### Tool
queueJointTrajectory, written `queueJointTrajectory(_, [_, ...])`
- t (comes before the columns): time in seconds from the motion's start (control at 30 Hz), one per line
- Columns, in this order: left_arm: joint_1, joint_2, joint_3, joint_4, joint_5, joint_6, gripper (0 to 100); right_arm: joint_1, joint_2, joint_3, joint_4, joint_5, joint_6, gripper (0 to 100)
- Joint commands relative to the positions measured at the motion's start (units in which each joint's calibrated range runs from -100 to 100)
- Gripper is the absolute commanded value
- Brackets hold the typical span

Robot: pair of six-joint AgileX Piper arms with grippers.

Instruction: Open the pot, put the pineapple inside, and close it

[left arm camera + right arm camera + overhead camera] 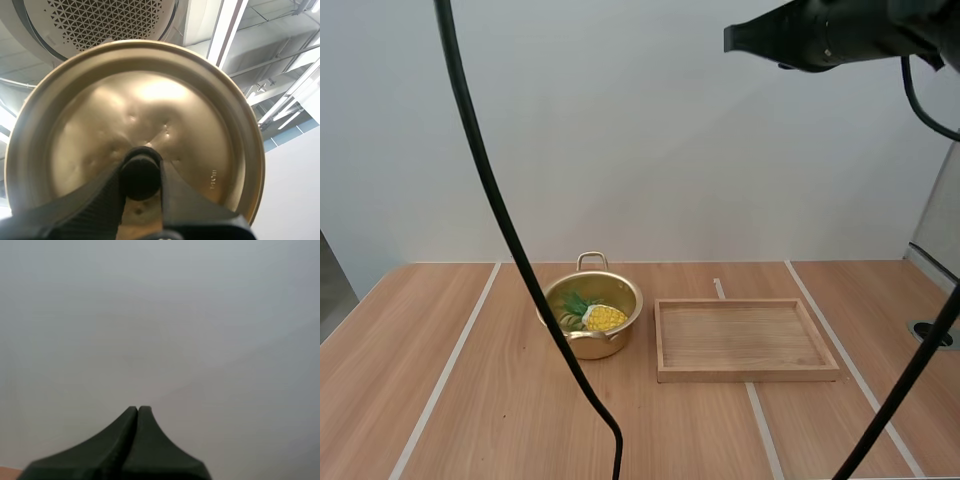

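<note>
A gold pot (592, 314) stands open on the wooden table, left of centre, with a yellow pineapple (597, 316) and its green leaves lying inside. My left gripper (141, 176) is shut on the black knob (140, 175) of the gold lid (135, 130), which is held up with its top face toward the wrist camera. My right gripper (138, 410) is shut on nothing, its fingers together as one wedge before a plain wall. In the high view my right gripper (732, 38) hangs high above the table, pointing left.
A shallow wooden tray (744, 339) lies right of the pot with nothing in it. Pale strips run across the tabletop. A round grommet (932, 333) sits near the table's right edge.
</note>
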Motion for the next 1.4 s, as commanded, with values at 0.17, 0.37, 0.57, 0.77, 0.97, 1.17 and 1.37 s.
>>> queueJointTrajectory(0.17, [-0.07, 0.33, 9.71, 7.29, 7.44, -4.62, 0, -0.25, -4.53, 4.92, -0.27, -7.67, 0.15, 0])
queueJointTrajectory(0.37, [-0.07, 0.47, 21.82, 7.68, 18.39, -4.62, 0, -0.25, -8.78, 4.92, -1.15, -7.87, -0.19, 0])
queueJointTrajectory(0.57, [-0.01, 0.47, 33.06, 8.08, 21.74, -3.76, 0, -0.27, -10.16, 4.92, -4.76, -6.6, -0.19, 0])
queueJointTrajectory(0.77, [-0.01, 0.47, 44.4, 8.08, 21.74, -1.57, 0, -0.27, -10.52, 4.92, -4.86, -3.76, -0.19, 0])
queueJointTrajectory(0.97, [-0.01, 2.35, 53.76, 8.08, 21.26, -0.03, 0, -0.27, -11.55, 4.92, -4.98, -1.75, -0.19, 0])
queueJointTrajectory(1.17, [-0.01, 8.34, 56.92, 8.08, 27.69, -0.79, 0, -0.27, -13.26, 4.92, -6.28, 2.16, -0.19, 0])
queueJointTrajectory(1.37, [-0.01, 16.06, 56.92, 11.1, 38.07, -4.65, 0, -0.27, -13.96, 4.92, -8.4, 3.8, -0.19, 0])
